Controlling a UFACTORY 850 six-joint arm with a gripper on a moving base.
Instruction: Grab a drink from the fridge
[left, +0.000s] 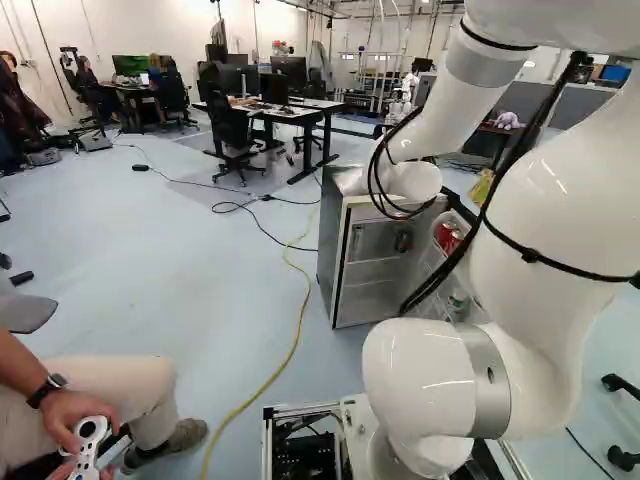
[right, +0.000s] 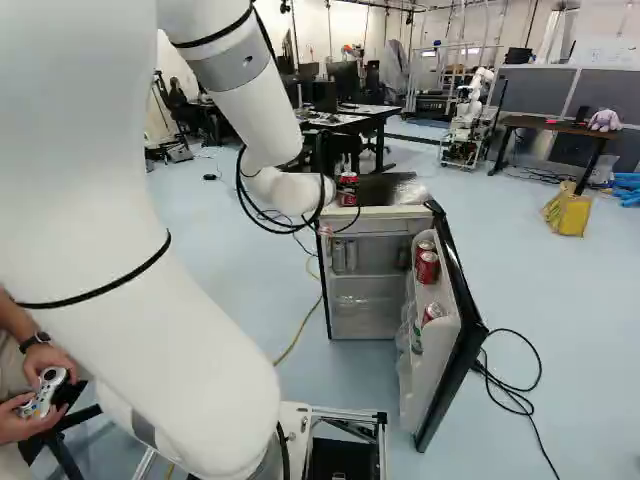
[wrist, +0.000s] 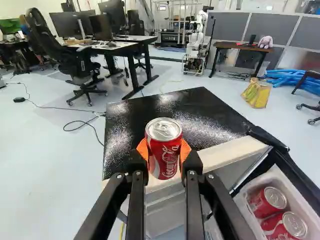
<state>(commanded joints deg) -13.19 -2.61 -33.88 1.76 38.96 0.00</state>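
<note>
Pinching a red can (wrist: 164, 162) from both sides between the jaws, with orange pads (wrist: 142, 149) against it; held upright in the right base view, over or beside the black fridge top (wrist: 165, 112); seen from the wrist across its pale front edge (wrist: 230, 151); touching or lifted off, hard to tell. To the right in the right base view, bounded by the open fridge door (right: 464, 285), with red cans (wrist: 268, 201) in its shelf; just beyond that, a loop of black cable (right: 546, 450) on the floor (right: 590, 350). Marked with white script on the can's red side, under a silver lid (wrist: 163, 129).
</note>
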